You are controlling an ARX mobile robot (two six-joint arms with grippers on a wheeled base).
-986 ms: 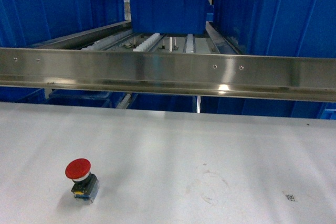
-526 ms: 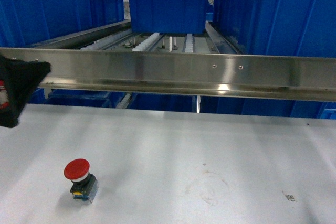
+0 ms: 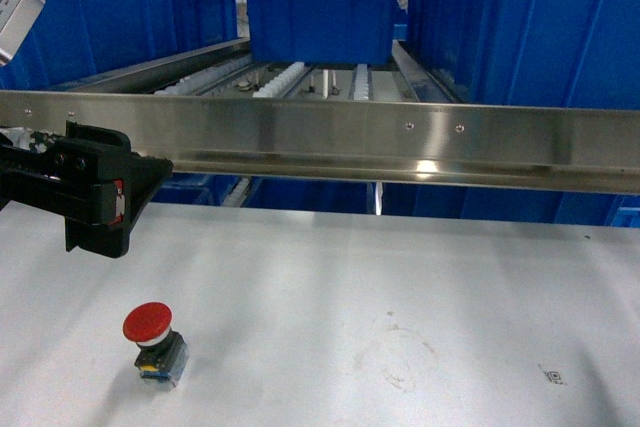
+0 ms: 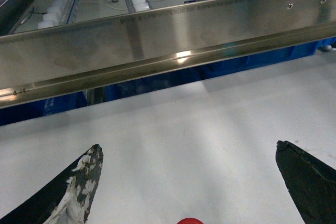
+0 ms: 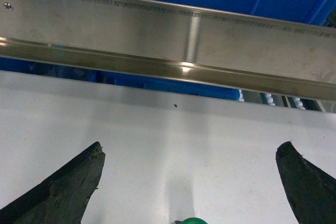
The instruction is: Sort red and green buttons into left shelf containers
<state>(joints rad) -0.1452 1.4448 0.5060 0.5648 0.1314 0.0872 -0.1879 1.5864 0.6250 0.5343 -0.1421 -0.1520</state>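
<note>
The red button [image 3: 150,323] is seen upright on the white table [image 3: 400,277], at the near left, its wide cap above a black-and-blue body; only a sliver of the cap [image 4: 189,221] is caught at the bottom edge of the left wrist view, between the two spread fingertips [image 4: 86,174]; the left gripper [image 4: 189,174] is thus recorded with jaws released, nothing held. In the head view the left arm's black body [image 3: 95,187] is noted above the table at the far left, apart from the red button and farther off. The green button [image 5: 195,221] is glimpsed at the bottom edge of the right wrist view, on the table; the right gripper [image 5: 190,174] is recorded with jaws parted wide, nothing held. A steel rail [image 3: 330,137] is crossed along the table's far edge; blue bins [image 3: 100,17] are ranged on the shelf beyond it, left, centre and right.
</note>
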